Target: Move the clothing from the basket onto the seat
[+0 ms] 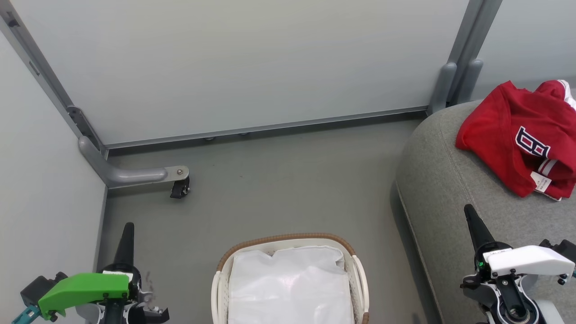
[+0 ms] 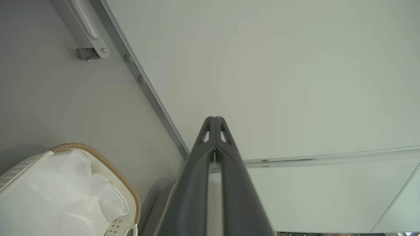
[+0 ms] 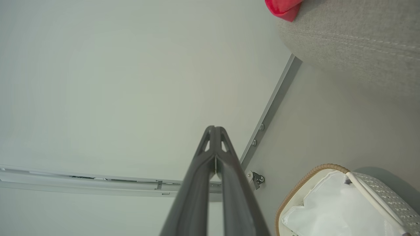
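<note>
clothing (image 1: 513,135): soft bright red fabric garments with white trim bands, a navy-and-white letter emblem and a small white tag, bunched on the seat, well to the right of the basket and beyond it.
seat (image 1: 445,189): large grey woven-fabric cushion with a rounded corner, right of the basket and apart from it.
basket (image 1: 288,237): oval, white perforated plastic, brown woven rim, standing on the grey floor (image 1: 270,189).
liner sheet (image 1: 288,288): plain white, crumpled, inside the basket.
left gripper (image 1: 129,226): long dark fingers pressed together, left of the basket.
right gripper (image 1: 468,208): fingers pressed together, right of the basket, over the seat.
wall panels (image 1: 225,67): pale grey, beyond the basket.
</note>
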Controlling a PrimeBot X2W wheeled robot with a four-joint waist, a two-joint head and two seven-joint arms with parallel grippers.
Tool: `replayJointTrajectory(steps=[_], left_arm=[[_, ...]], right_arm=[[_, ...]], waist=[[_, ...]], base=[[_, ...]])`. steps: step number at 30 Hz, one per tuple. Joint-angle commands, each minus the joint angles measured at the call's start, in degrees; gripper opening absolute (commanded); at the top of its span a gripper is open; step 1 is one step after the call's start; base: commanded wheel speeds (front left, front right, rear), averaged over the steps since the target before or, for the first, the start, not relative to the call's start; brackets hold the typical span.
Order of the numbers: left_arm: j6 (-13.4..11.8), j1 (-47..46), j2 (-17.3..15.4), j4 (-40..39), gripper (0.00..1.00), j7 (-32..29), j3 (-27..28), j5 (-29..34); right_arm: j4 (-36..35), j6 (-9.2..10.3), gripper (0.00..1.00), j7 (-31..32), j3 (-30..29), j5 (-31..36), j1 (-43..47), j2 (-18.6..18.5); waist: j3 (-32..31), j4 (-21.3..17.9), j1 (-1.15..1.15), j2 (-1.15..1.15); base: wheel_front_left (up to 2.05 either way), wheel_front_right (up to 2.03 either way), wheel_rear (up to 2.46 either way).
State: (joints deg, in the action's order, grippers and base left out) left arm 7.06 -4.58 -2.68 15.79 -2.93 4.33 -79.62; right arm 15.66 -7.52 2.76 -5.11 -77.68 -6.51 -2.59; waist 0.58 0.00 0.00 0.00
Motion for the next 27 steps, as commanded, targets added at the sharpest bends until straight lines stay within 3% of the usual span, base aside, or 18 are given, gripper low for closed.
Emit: replayJointTrajectory(steps=[1,27], left_arm=[[0.26,-1.16,-0.29,-0.49,0.0,-0.27,0.44,-1.31],[0.52,-1.9,-0.34,-1.69,0.0,-3.16,2.06,-10.85]], right_arm=[[-0.59,0.03,0.0,0.49,-0.32,-1.34,0.22,-0.35],[-1.58,0.04,0.0,3.36,-1.31,-12.46,0.5,-0.44]], waist=[[-0.02,0.0,0.0,0.0],[-0.32,0.0,0.0,0.0]], base=[[0.0,0.0,0.0],[0.0,0.0,0.0]])
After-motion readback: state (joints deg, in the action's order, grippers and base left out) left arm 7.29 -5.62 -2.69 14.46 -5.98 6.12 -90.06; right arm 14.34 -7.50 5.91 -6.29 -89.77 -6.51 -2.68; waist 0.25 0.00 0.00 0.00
